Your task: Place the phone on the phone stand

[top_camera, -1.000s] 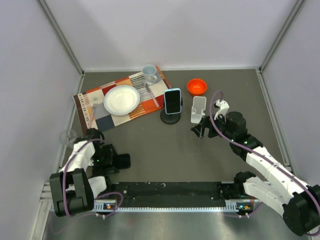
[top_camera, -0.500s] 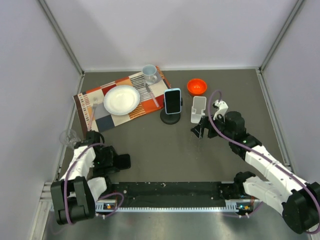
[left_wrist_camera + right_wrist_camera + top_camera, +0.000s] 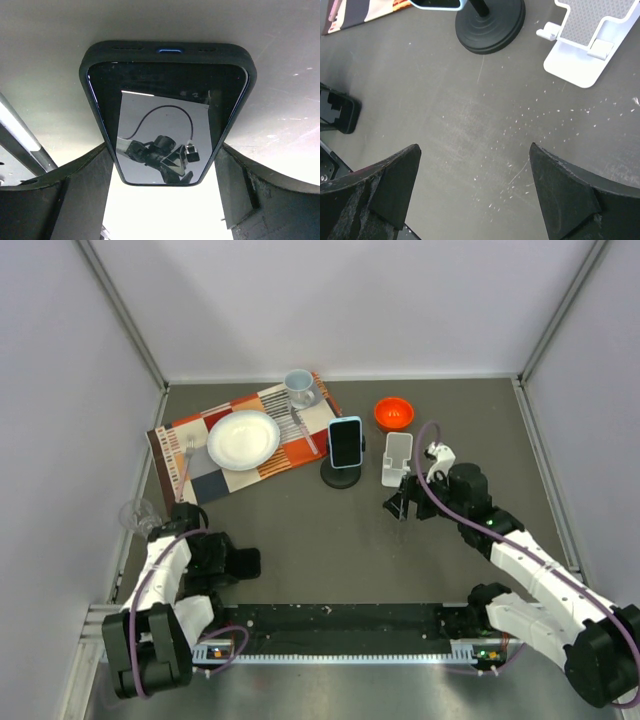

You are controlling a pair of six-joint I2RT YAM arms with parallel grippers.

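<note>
A black phone (image 3: 165,90) sits between the fingers of my left gripper (image 3: 162,150). Both fingers press against its sides near one end, and its screen mirrors the arm. In the top view the phone (image 3: 243,562) is at the near left by my left gripper (image 3: 228,562), and looks tilted. It shows at the left edge of the right wrist view (image 3: 339,112). An empty white phone stand (image 3: 397,458) stands at centre right, also in the right wrist view (image 3: 590,45). My right gripper (image 3: 398,508) is open and empty just in front of it, above bare table (image 3: 475,150).
A black round-base stand (image 3: 342,478) holds a blue-cased phone (image 3: 345,442) left of the white stand. An orange bowl (image 3: 394,413) sits behind. A patterned placemat (image 3: 300,450) carries a white plate (image 3: 243,438), cutlery and a cup (image 3: 299,387). A clear glass (image 3: 135,513) stands at the left wall.
My left arm's elbow has shifted slightly nearer, with the phone staying in place. My right gripper has edged a little nearer.
</note>
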